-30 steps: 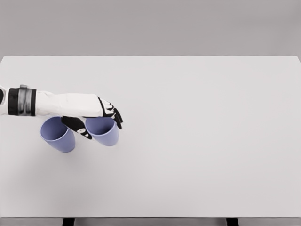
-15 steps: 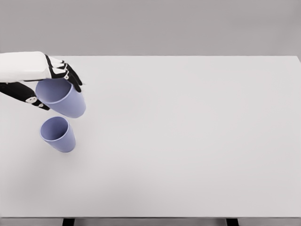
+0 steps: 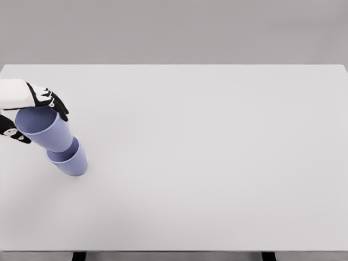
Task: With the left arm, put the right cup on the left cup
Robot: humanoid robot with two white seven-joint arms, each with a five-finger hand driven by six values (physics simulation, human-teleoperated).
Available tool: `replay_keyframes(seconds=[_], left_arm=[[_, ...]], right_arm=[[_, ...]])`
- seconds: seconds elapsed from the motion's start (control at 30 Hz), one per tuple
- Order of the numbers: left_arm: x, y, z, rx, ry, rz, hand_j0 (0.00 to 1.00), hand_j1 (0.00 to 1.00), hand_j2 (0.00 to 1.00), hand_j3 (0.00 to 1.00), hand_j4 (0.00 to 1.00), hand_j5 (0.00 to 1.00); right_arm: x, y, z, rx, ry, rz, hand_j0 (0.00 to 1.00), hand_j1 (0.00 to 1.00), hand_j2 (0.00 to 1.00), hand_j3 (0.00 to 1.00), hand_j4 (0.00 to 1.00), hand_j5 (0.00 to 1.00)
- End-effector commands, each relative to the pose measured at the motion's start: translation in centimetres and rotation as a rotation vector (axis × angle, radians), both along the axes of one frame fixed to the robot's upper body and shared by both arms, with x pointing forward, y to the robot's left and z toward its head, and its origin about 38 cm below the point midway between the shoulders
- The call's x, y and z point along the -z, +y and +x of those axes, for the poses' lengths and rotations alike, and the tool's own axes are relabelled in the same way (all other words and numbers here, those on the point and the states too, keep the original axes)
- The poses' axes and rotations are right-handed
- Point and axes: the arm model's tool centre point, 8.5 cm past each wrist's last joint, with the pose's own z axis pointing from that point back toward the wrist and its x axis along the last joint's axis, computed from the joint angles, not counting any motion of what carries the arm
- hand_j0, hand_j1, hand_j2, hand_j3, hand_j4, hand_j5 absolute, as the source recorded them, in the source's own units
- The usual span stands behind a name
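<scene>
Holding: left hand (image 3: 33,103) gripped right cup (image 3: 44,129) at rim | base tilted down-right, over left cup's (image 3: 69,161) mouth

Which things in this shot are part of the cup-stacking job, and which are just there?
In the job:
- held purple cup, its base over the lower cup's mouth
- lower purple cup, standing on the table
- left hand, gripping the held cup

Just there:
- white table

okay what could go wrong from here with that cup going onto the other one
The held cup is tilted, not in line with the standing cup, so its base may catch the rim and tip that cup over. If the left hand lets go now, the held cup could roll off the nearby table edge.
</scene>
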Motion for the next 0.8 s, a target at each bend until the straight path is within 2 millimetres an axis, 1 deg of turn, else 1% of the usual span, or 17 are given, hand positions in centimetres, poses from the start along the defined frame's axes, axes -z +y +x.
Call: replay_keyframes(seconds=[0.0,0.17,0.3,0.4,0.53,0.6,0.77], left_arm=[[-0.3,0.5,0.0,-0.018,-0.002,-0.003,0.53,0.53,0.53,0.53,0.53,0.53],[-0.1,0.3,0.3,-0.017,0.001,-0.01,0.53,0.53,0.53,0.53,0.53,0.53],[0.0,0.9,0.7,-0.037,0.001,-0.012,0.53,0.53,0.53,0.53,0.53,0.53],[0.4,0.8,1.0,-0.038,0.006,-0.018,0.54,0.54,0.54,0.54,0.54,0.54],[0.4,0.6,1.0,-0.034,0.005,-0.02,0.54,0.54,0.54,0.54,0.54,0.54],[0.7,0.2,1.1,-0.023,0.009,-0.028,0.54,0.54,0.54,0.54,0.54,0.54],[0.7,0.2,1.1,-0.023,0.009,-0.028,0.54,0.54,0.54,0.54,0.54,0.54]], right_arm=[[0.0,0.0,0.0,0.0,0.0,0.0,1.0,1.0,1.0,1.0,1.0,1.0],[0.0,0.0,0.0,0.0,0.0,0.0,1.0,1.0,1.0,1.0,1.0,1.0],[0.0,0.0,0.0,0.0,0.0,0.0,1.0,1.0,1.0,1.0,1.0,1.0],[0.0,0.0,0.0,0.0,0.0,0.0,1.0,1.0,1.0,1.0,1.0,1.0],[0.0,0.0,0.0,0.0,0.0,0.0,1.0,1.0,1.0,1.0,1.0,1.0],[0.0,0.0,0.0,0.0,0.0,0.0,1.0,1.0,1.0,1.0,1.0,1.0],[0.0,0.0,0.0,0.0,0.0,0.0,1.0,1.0,1.0,1.0,1.0,1.0]])
